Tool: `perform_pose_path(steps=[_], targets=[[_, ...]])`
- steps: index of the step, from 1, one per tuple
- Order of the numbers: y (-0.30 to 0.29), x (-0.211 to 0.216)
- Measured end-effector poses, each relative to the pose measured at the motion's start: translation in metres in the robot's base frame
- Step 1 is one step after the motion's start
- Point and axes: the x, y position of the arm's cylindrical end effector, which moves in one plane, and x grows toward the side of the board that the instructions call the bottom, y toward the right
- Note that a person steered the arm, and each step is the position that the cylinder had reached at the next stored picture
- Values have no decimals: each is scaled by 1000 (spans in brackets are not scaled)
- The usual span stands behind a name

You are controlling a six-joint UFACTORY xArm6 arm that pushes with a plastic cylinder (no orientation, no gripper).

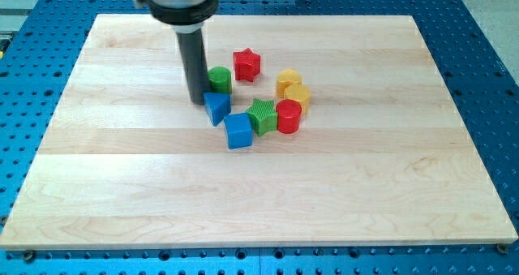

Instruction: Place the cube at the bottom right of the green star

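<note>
My tip (197, 101) stood toward the bench's (405, 186) top edge, just left of the blue triangular block (216, 107) and green cylinder (219, 79). No claw exists on this rod, so none was spread or pinching. The blue cube (238, 131) touched the green star's (263, 116) lower left. The approach looked in hand; next, the cube needed pushing rightward beneath the star.

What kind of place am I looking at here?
Probably a robotics lab bench: a wooden board sits on a blue perforated metal table, with small coloured blocks such as the green star, and my tip above-left of the blue cube.
</note>
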Motion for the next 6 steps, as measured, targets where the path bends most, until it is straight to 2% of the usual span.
perform_pose_path(steps=[1,2,4,5,6], targets=[[48,35],[70,80],[-20,85],[49,131],[145,148]])
